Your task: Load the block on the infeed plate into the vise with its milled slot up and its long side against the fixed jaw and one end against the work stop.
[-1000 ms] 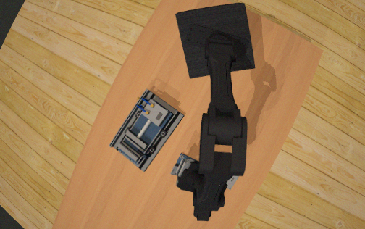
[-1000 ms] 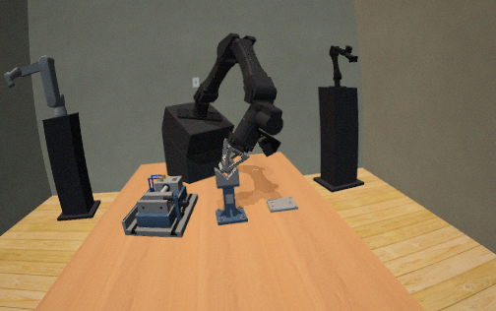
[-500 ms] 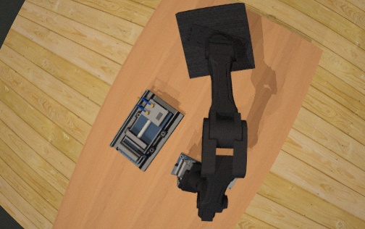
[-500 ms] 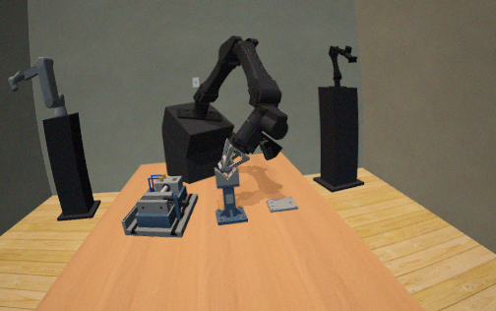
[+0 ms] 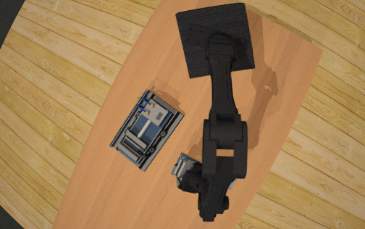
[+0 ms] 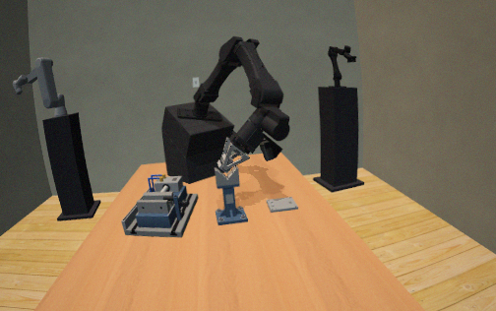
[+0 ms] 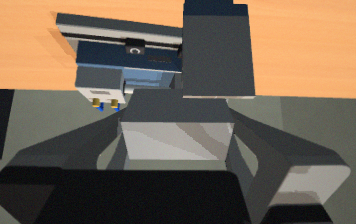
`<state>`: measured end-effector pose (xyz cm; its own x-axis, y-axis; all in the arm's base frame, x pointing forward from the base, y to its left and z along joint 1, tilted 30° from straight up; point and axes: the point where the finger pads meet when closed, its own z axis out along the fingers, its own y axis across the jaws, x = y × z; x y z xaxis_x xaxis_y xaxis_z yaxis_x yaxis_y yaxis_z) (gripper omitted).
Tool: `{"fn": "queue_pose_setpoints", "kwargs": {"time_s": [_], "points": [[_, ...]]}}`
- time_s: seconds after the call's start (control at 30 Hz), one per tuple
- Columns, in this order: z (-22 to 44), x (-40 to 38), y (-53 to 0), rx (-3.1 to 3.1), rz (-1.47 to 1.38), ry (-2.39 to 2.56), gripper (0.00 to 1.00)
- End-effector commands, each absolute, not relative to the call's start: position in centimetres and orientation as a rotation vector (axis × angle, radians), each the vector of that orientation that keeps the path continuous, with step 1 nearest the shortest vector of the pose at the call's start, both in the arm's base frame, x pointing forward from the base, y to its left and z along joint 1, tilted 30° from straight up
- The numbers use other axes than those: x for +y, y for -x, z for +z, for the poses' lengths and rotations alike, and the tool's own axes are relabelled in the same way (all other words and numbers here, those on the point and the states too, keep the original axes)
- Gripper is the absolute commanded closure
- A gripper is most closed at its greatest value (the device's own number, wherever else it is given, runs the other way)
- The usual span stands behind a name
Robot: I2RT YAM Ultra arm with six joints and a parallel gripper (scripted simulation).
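Right at the top of the V-block [image 6: 227, 179] [image 7: 217, 55], the tilted end effector [image 5: 179, 178] [image 6: 227, 163] [image 7: 177, 112] pinches the part [image 7: 177, 140] between its fingers; whether the part touches the V-block, I cannot tell. To one side of the V-block sits the vise [image 5: 152, 132] [image 6: 155, 218] [image 7: 127, 57], apart from it, and on its opposite side the infeed plate [image 5: 232, 183] [image 6: 281, 204] lies on the bench [image 5: 108, 188] [image 6: 221, 266] [image 7: 300, 45].

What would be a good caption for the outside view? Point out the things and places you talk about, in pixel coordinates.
Black robot arm [image 6: 262, 74] bends over a blue-footed stand [image 6: 229, 197], between an open vise [image 6: 156, 207] and a flat gray plate [image 6: 282, 204].
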<state>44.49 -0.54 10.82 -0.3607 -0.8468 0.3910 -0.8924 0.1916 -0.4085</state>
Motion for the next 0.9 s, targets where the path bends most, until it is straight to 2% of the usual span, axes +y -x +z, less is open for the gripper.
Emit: {"fn": "queue_pose_setpoints", "kwargs": {"time_s": [0.0,0.87], "points": [[13.03,-0.78,-44.56,-2.366,0.966,-1.701,1.00],[12.90,-1.00,-44.56,-2.366,0.964,-1.694,1.00]]}}
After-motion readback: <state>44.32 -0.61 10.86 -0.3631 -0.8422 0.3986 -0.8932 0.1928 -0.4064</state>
